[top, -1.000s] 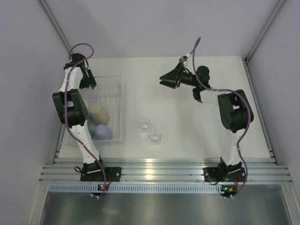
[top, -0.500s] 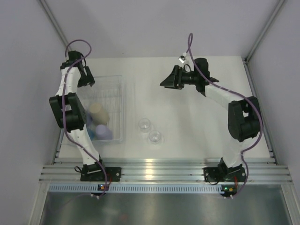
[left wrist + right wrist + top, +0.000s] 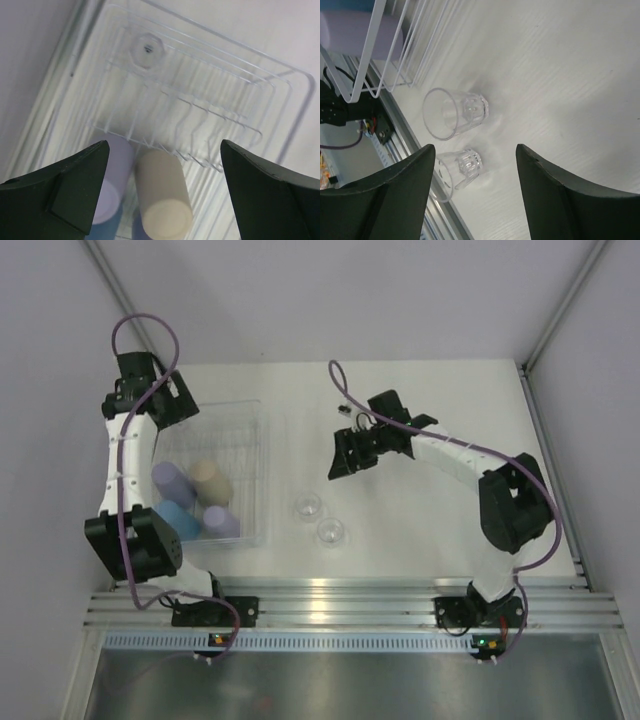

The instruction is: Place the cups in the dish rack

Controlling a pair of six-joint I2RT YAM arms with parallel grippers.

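The clear dish rack [image 3: 262, 472] lies at the table's left. In it lie two lavender cups [image 3: 168, 481] [image 3: 222, 522], a beige cup [image 3: 211, 480] and a blue cup [image 3: 180, 520]. The left wrist view shows the beige cup [image 3: 162, 192], a lavender cup [image 3: 115, 185] and a small clear cup [image 3: 147, 50] at the rack's [image 3: 300, 100] far end. Two clear cups [image 3: 308, 506] [image 3: 330, 532] stand on the table right of the rack. My left gripper [image 3: 168, 405] [image 3: 164, 144] is open and empty above the rack's far end. My right gripper [image 3: 344, 456] [image 3: 475, 147] is open and empty, above and beyond the two clear cups [image 3: 455, 112] [image 3: 460, 167].
Grey walls close in the table at left, right and back. An aluminium rail [image 3: 340, 605] runs along the near edge with both arm bases. In the right wrist view the rack's corner [image 3: 380, 65] and a lavender cup [image 3: 355, 35] show at upper left.
My right gripper has swung left and toward the near edge, coming down toward the two clear cups. My left arm has folded back, its gripper shifting slightly left over the rack's far end.
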